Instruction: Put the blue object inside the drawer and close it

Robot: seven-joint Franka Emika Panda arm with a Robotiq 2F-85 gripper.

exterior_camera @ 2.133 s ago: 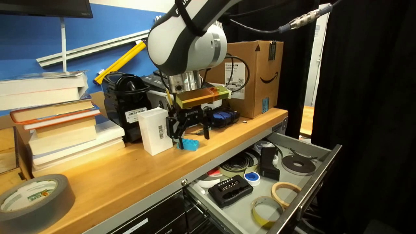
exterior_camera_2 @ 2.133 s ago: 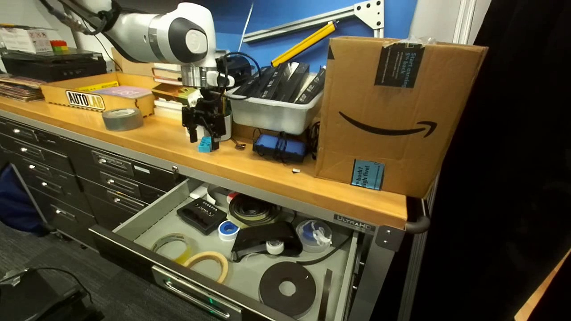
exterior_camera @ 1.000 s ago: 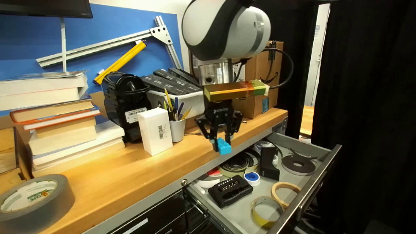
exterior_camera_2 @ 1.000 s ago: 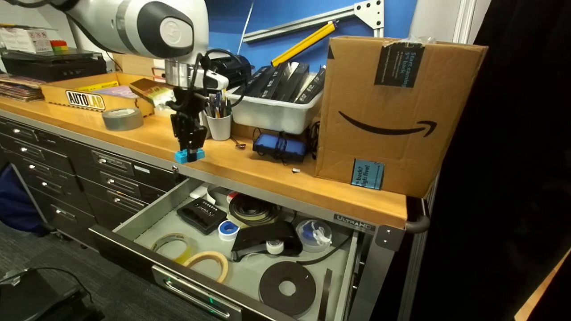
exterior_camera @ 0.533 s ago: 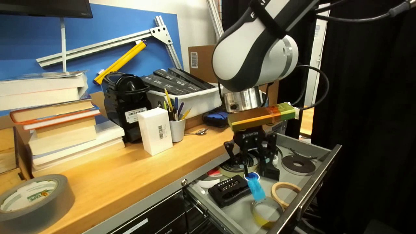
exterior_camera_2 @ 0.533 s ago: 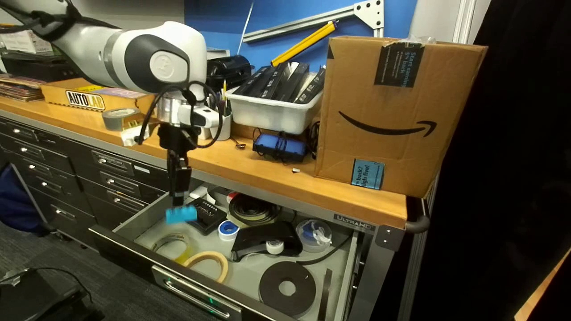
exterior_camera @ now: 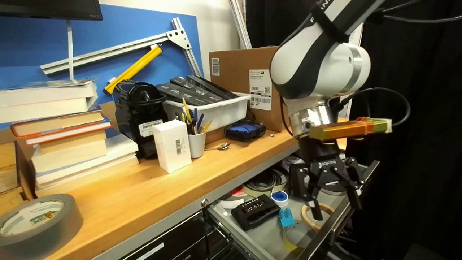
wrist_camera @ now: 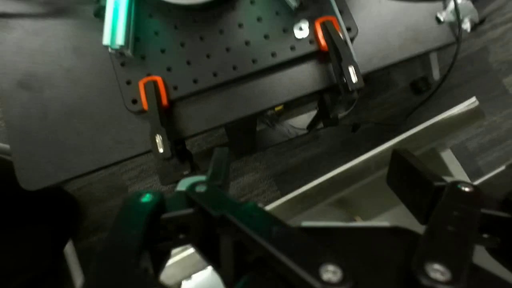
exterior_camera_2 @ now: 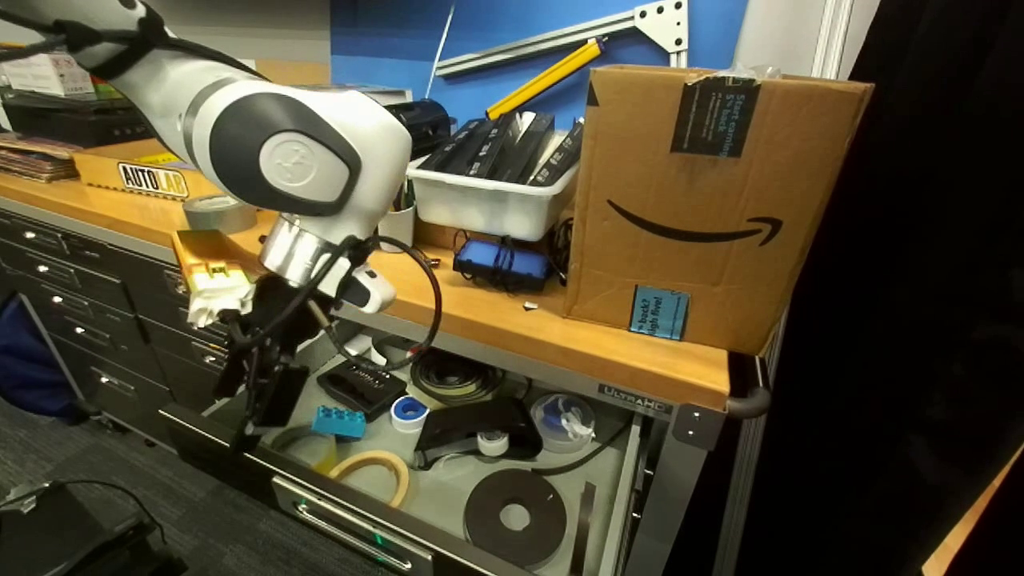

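The light-blue block (exterior_camera: 287, 217) lies inside the open drawer (exterior_camera: 245, 245), between a black case and a clear yellowish tape ring. In an exterior view the block (exterior_camera_2: 338, 422) shows whole in the drawer (exterior_camera_2: 436, 512); I cannot tell whether it rests on the ring's edge. My gripper (exterior_camera: 336, 206) is open and empty, over the drawer's front edge, apart from the block. It also shows in an exterior view (exterior_camera_2: 260, 416), side-on. In the wrist view the gripper's fingers (wrist_camera: 316, 176) are spread with the drawer rim (wrist_camera: 360, 161) between them; the block is out of view there.
The drawer also holds a black case (exterior_camera_2: 364, 388), a tan tape ring (exterior_camera_2: 376, 472), a black tape dispenser (exterior_camera_2: 480, 428) and a dark roll (exterior_camera_2: 516, 520). On the bench stand a white box (exterior_camera: 172, 146), a pen cup (exterior_camera: 197, 145) and a cardboard box (exterior_camera_2: 704, 264).
The gripper took the block from the bench, carried it over the drawer and let it go there. The gripper has since opened and moved toward the drawer's front, tilting.
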